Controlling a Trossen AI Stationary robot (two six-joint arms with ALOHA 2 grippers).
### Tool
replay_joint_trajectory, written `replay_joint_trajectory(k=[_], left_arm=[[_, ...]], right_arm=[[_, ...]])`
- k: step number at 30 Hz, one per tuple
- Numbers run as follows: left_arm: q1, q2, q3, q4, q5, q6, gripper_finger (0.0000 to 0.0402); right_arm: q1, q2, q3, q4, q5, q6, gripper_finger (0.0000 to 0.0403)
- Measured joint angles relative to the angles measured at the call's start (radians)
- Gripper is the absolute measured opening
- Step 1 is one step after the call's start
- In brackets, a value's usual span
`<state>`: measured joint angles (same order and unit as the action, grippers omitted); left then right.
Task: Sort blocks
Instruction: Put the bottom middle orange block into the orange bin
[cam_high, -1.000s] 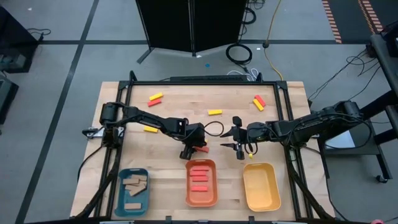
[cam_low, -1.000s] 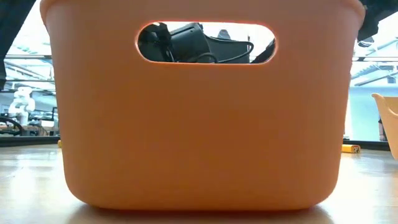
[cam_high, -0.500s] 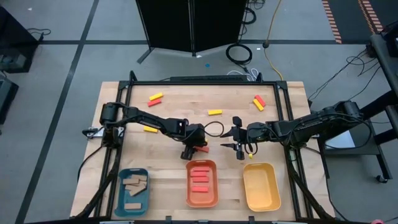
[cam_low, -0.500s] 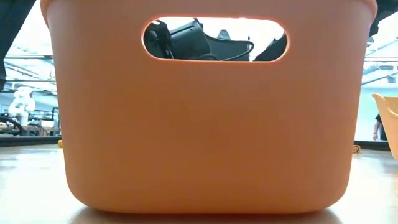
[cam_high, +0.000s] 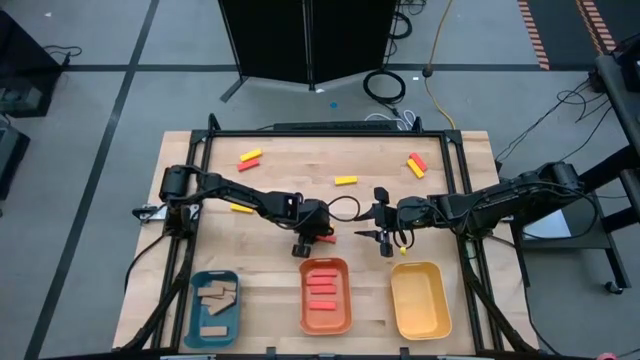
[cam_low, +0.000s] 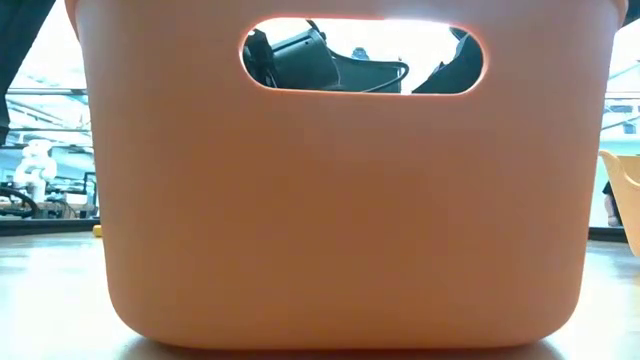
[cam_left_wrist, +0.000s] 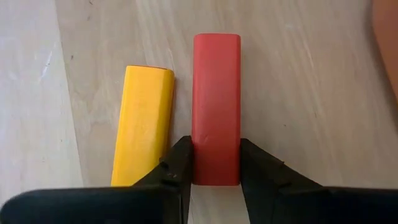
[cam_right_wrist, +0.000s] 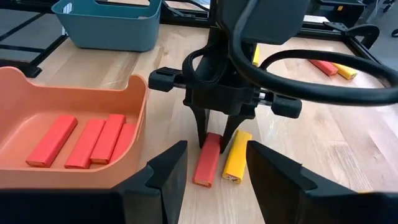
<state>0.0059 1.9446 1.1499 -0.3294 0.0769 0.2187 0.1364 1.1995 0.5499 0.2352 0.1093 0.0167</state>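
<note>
A red block (cam_left_wrist: 216, 93) lies flat on the wooden table next to a yellow block (cam_left_wrist: 143, 124), just beyond the orange tray (cam_high: 325, 293). My left gripper (cam_high: 312, 243) stands over the two blocks, shut on the red one; the right wrist view shows its fingers (cam_right_wrist: 203, 134) coming down on that block (cam_right_wrist: 207, 165). My right gripper (cam_right_wrist: 214, 186) hovers open a little toward the table's right (cam_high: 385, 238), holding nothing and facing the left gripper. My left gripper pinches the red block's two long sides (cam_left_wrist: 216, 174) between its two fingers, at the end nearest the gripper. The fingers come from above, slanting down, and the block stretches away from them. The block lies flat on the table.
The orange tray holds several red blocks (cam_right_wrist: 87, 140). A blue tray (cam_high: 215, 308) with tan blocks and a yellow tray (cam_high: 420, 300) stand along the near edge. Loose red and yellow blocks lie farther back (cam_high: 250, 158), (cam_high: 345, 181), (cam_high: 416, 164), (cam_high: 241, 208). The orange tray's wall (cam_low: 340, 220) fills the low view.
In the low view the orange tray has come to look larger and has shifted a little to that picture's right. Both arms have kept their places.
</note>
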Motion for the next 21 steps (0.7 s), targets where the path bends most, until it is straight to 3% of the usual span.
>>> replay_joint_trajectory(k=[6, 14, 19, 21], left_arm=[[0.002, -0.057, -0.007, -0.048, -0.029, -0.004, 0.0092], [-0.032, -0.25, -0.003, -0.048, -0.044, -0.062, 0.0091], [-0.102, -0.34, -0.003, -0.041, 0.192, -0.109, 0.0091], [-0.146, -0.353, -0.003, -0.02, 0.242, -0.139, 0.0091]], right_arm=[[0.0, 0.0, 0.0, -0.002, 0.021, -0.017, 0.016], [0.0, 0.0, 0.0, -0.001, 0.077, -0.035, 0.016], [0.0, -0.001, 0.0, -0.001, 0.075, -0.025, 0.016], [0.0, -0.001, 0.0, -0.001, 0.075, -0.025, 0.016]])
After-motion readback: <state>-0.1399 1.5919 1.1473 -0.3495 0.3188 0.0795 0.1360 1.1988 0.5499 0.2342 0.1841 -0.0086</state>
